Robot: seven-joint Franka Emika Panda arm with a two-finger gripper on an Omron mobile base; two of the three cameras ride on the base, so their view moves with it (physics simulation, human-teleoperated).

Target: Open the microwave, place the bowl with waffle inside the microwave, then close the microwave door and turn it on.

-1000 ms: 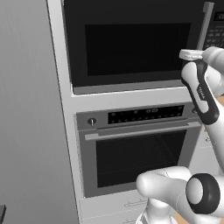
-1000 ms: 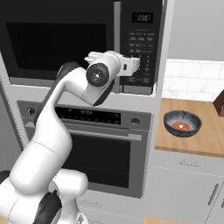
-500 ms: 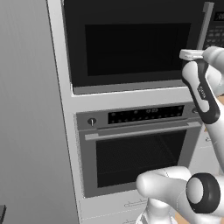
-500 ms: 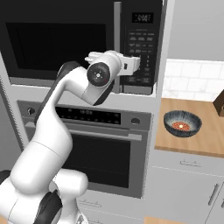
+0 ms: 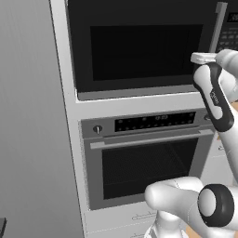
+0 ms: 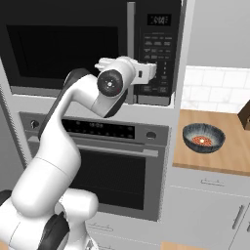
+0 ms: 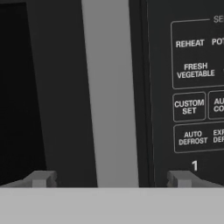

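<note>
The fingers [image 7: 42, 178] are standing wide apart in the hand view, one tip rising at the lower left and the other at the lower right, with the door handle between them. They are straddling the slim grey handle [image 7: 110, 92] that is running upright along the edge of the microwave door [image 7: 26, 87]. The left tip is sitting in front of the door's black frame beside the dark window, and the right tip is sitting in front of the keypad panel [image 7: 188, 87], below the printed pads. Whether either tip is touching the handle cannot be told.

From the right base view the gripper [image 6: 149, 73] is pointing straight at the microwave [image 6: 93, 46], level with the lower part of the keypad and just beside the handle. The door is lying shut, flush with the front. The white arm [image 6: 73, 122] is rising from the lower left and bending at a dark joint in front of the oven [image 6: 97, 166], which is sitting directly under the microwave with its own door shut.

The bowl [image 6: 203, 137] is sitting on the wooden worktop [image 6: 229, 156] to the right of the oven, near the worktop's left edge, well apart from the gripper, with something reddish-brown lying in it.
</note>
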